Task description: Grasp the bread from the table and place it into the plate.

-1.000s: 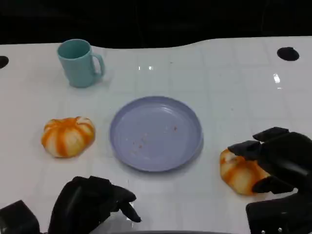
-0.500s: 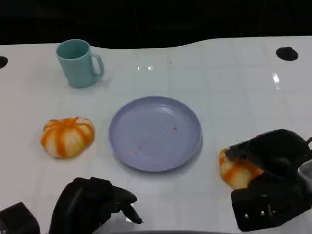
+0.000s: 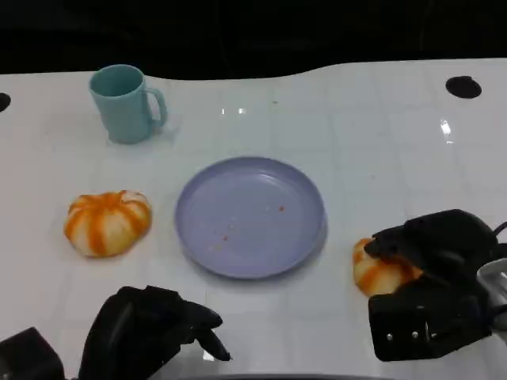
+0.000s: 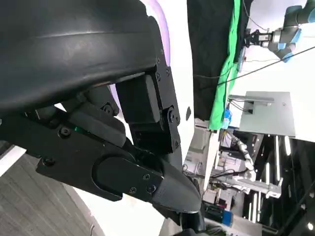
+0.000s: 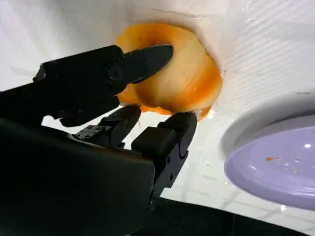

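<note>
Right hand [image 3: 432, 261] has begun to close over bread [image 3: 379, 269] in last 1 s; fingers [image 5: 147, 59] do not yet clasp it. Bread on table [image 3: 380, 142], just right of plate [image 3: 250, 215]. Grasp not yet complete; lift pending. Left hand [image 3: 150, 332] idle, fingers curled.

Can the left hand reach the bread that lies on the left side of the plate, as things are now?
Probably yes. The left hand sits low near the table edge, holding nothing, and the bread lies just beyond it on bare table, with nothing between. The plate stands off to the side.
</note>
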Robot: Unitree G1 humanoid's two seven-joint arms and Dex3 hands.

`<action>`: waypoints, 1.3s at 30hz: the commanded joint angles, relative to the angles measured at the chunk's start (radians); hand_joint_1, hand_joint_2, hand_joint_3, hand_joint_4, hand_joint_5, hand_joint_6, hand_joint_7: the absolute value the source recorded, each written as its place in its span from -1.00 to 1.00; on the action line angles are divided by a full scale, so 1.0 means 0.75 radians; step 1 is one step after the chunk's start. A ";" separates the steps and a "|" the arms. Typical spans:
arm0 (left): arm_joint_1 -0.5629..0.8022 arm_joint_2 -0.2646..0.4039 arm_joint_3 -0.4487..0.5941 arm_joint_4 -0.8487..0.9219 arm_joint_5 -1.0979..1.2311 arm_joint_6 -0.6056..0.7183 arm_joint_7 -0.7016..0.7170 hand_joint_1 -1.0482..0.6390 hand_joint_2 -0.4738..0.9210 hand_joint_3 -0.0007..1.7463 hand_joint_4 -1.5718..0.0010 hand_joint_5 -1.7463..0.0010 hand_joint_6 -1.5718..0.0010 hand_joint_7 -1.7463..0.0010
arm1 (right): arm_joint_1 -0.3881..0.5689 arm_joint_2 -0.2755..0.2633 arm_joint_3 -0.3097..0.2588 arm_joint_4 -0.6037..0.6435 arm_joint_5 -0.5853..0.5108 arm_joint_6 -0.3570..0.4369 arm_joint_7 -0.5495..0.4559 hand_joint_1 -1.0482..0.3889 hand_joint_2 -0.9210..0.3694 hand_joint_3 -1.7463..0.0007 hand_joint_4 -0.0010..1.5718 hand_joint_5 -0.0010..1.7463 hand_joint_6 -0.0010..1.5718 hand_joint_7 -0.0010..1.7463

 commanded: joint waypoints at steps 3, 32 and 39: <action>0.023 0.019 0.004 -0.025 0.000 0.010 0.012 -0.90 0.97 -1.00 -0.56 -0.03 -0.97 1.00 | -0.046 0.077 0.013 0.186 0.017 0.018 -0.190 -0.06 -0.96 0.99 0.01 -0.67 0.05 -0.92; 0.040 0.021 0.006 -0.042 0.008 0.001 0.020 -0.89 0.98 -1.00 -0.57 0.00 -0.95 1.00 | -0.259 0.124 0.080 0.695 0.094 -0.420 -0.997 0.20 -0.63 0.36 0.19 1.00 0.13 0.40; 0.039 0.021 0.006 -0.045 -0.002 0.010 0.016 -0.88 0.98 -1.00 -0.56 -0.01 -0.95 1.00 | -0.258 0.107 0.024 0.585 0.168 -0.479 -1.001 0.27 -0.13 -0.35 0.21 1.00 -0.05 0.97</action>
